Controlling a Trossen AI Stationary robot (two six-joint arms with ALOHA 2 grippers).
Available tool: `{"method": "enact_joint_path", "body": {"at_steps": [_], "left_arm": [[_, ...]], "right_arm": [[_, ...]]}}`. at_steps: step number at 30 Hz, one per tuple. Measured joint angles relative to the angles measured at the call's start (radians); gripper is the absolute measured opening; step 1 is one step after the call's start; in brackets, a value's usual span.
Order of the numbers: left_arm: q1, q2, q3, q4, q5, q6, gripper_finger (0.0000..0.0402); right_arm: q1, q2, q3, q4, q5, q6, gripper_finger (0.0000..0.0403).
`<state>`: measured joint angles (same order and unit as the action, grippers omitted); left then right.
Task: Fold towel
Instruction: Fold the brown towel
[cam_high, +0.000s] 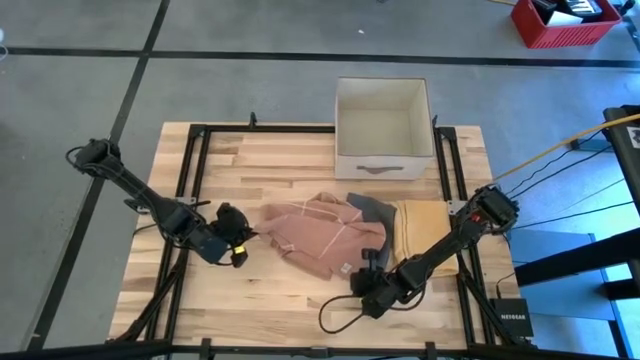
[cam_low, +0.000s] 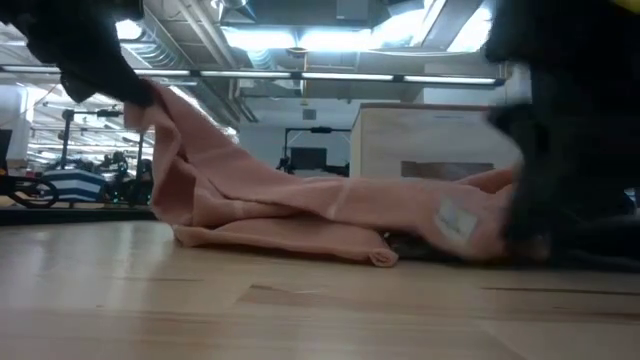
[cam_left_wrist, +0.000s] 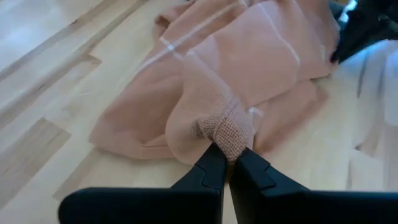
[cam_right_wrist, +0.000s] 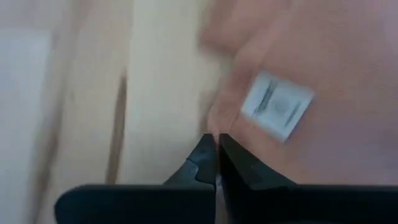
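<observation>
Right hand (cam_right_wrist: 216, 142): fingers pressed together at the near edge of the pink towel (cam_high: 318, 232), beside its white label (cam_right_wrist: 277, 104); whether cloth is caught cannot be told. Left hand (cam_left_wrist: 227, 155): pinching a bunched towel corner, lifted off the wooden surface (cam_high: 270, 160). The towel lies crumpled mid-surface, with grey cloth (cam_high: 374, 209) and yellow cloth (cam_high: 425, 225) alongside. White box (cam_high: 383, 128) stands beyond.
</observation>
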<state>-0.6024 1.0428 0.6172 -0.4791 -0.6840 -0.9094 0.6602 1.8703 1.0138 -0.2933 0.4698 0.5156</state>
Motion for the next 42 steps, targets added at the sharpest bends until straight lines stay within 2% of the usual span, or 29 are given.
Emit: {"method": "enact_joint_path", "body": {"at_steps": [4, 7, 13, 20, 27, 33, 38, 42], "left_arm": [[-0.042, -0.003, 0.057, -0.024, 0.002, 0.021, 0.0005], [-0.070, -0.005, 0.149, -0.101, 0.027, 0.048, 0.0005], [-0.085, -0.006, 0.407, -0.361, 0.034, 0.105, 0.0005], [-0.053, -0.007, 0.754, -0.672, 0.026, 0.135, 0.0005], [-0.034, -0.008, 1.055, -0.749, -0.033, 0.272, 0.0005], [-0.012, -0.013, 1.221, -0.754, -0.035, 0.402, 0.0005], [0.026, -0.017, 1.303, -0.808, -0.029, 0.479, 0.0005], [0.052, -0.014, 1.364, -1.013, 0.095, 0.401, 0.0005]], "right_arm": [[0.000, -0.108, 0.101, -0.089, 0.122, -0.046, 0.0006], [0.000, -0.175, 0.165, -0.215, 0.206, -0.102, 0.0006], [-0.007, -0.348, 0.269, -0.343, 0.330, -0.250, 0.0004], [-0.062, -0.519, 0.402, -0.355, 0.453, -0.488, 0.0003], [-0.181, -0.577, 0.588, -0.333, 0.463, -0.713, 0.0004], [-0.301, -0.574, 0.719, -0.266, 0.449, -0.925, 0.0004], [-0.439, -0.573, 0.784, -0.181, 0.348, -1.085, 0.0003], [-0.564, -0.571, 0.817, -0.172, 0.223, -1.124, 0.0003]]}}
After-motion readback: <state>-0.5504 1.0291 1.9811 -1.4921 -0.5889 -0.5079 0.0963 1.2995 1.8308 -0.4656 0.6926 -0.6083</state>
